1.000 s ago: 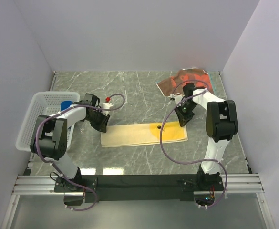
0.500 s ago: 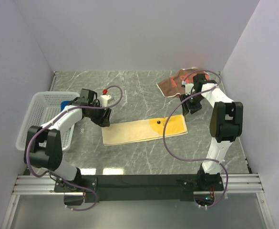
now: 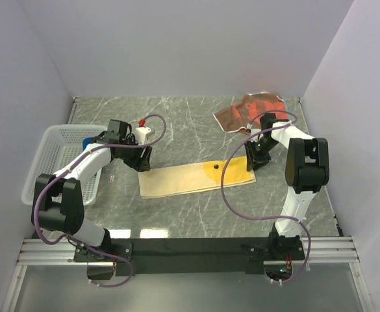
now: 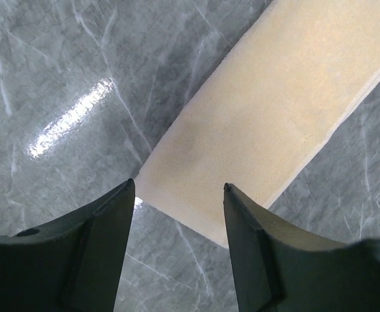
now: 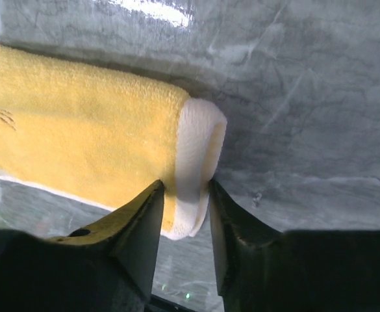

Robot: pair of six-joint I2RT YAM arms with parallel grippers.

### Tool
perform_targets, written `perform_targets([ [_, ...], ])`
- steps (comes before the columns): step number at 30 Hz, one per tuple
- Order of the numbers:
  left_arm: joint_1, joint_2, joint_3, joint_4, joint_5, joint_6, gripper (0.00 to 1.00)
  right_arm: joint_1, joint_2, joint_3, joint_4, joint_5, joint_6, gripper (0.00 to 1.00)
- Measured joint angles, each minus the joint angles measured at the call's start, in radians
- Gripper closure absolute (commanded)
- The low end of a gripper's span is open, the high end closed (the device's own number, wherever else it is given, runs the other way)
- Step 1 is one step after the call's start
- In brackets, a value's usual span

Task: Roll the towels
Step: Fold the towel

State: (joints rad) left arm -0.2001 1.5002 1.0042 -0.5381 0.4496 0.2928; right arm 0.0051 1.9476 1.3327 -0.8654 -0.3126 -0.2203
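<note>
The right gripper (image 5: pixel 184 184) is narrow, its two fingers pinching the upturned cream lip at the right end of the yellow towel (image 3: pixel 183 179). The left gripper (image 4: pixel 177 188) stands wide with nothing between its fingers, hovering over the towel's other end, cream side up. The towel lies flat and long across the marble table (image 3: pixel 190 123), slightly slanted, between the two arms

Only a thin curl is caught, so in my judgement it may slip free once the roll begins. With the far end not pinned, the cloth could slide over the smooth stone instead of turning onto itself. The slant may also make the roll run crooked

The brown-and-orange towel (image 3: pixel 254 107) lies rumpled and unrolled at the far right, well apart from the work

The white mesh basket (image 3: pixel 40 170) sits at the left edge. A blue towel (image 3: pixel 89 140) shows in its far corner; whether it is rolled I cannot tell, and the left arm hides part of the basket
</note>
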Motion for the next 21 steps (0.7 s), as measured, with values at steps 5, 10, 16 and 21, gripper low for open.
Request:
perform_targets([
  [5,0.000,0.000,0.001,0.004,-0.015,-0.010,0.12,0.003,0.006,-0.016,0.010,-0.031,0.013,0.69],
  [10,0.000,0.000,0.002,0.021,-0.054,-0.037,0.01,-0.001,0.006,-0.034,0.009,-0.052,0.023,1.00],
  [16,0.001,-0.001,0.013,0.027,-0.074,-0.053,0.01,-0.085,0.006,-0.001,-0.045,-0.040,-0.010,1.00],
  [21,0.023,-0.024,0.013,0.027,-0.061,-0.072,0.01,-0.175,0.000,0.143,-0.114,-0.017,-0.055,1.00],
])
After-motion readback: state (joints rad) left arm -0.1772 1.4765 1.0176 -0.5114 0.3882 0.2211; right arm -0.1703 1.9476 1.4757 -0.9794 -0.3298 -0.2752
